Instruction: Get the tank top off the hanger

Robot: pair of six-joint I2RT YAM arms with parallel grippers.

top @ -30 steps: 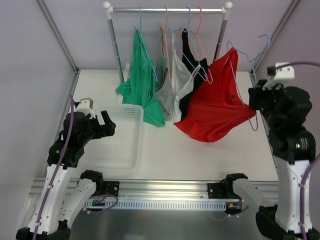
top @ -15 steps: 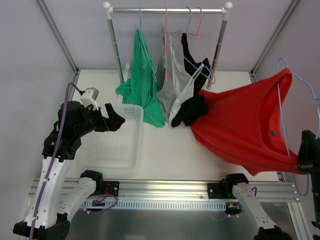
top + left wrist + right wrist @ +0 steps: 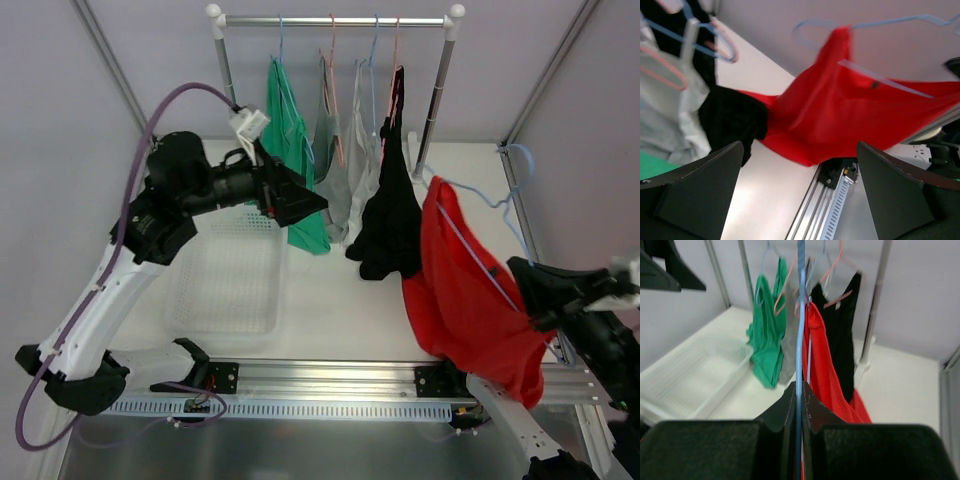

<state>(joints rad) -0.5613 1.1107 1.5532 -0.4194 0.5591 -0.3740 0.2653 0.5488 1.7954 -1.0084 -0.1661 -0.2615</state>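
Right gripper [image 3: 799,392]: we see both fingers pressed together on the thin wire of the blue hanger [image 3: 800,315], which rises straight up from between them in the right wrist view. In the top view this gripper [image 3: 542,300] sits high above the right edge of the table [image 3: 330,300].

The red tank top [image 3: 465,290] is on that hanger [image 3: 480,262], draped down from it toward the near right corner, off the rack [image 3: 335,20]. Its upper edge lies just beside the hem of the black top [image 3: 392,220]; we cannot tell whether they touch.

Left gripper [image 3: 310,203]: fingers spread wide, nothing between them. It is raised in front of the green top [image 3: 290,140] and pointed to the right. In its wrist view the red tank top [image 3: 840,115] and the hanger bar [image 3: 885,78] lie ahead of the gripper [image 3: 800,145], apart from both fingers.

On the rack hang green, grey, white and black tops. A white basket [image 3: 225,280] sits on the table under the left arm.
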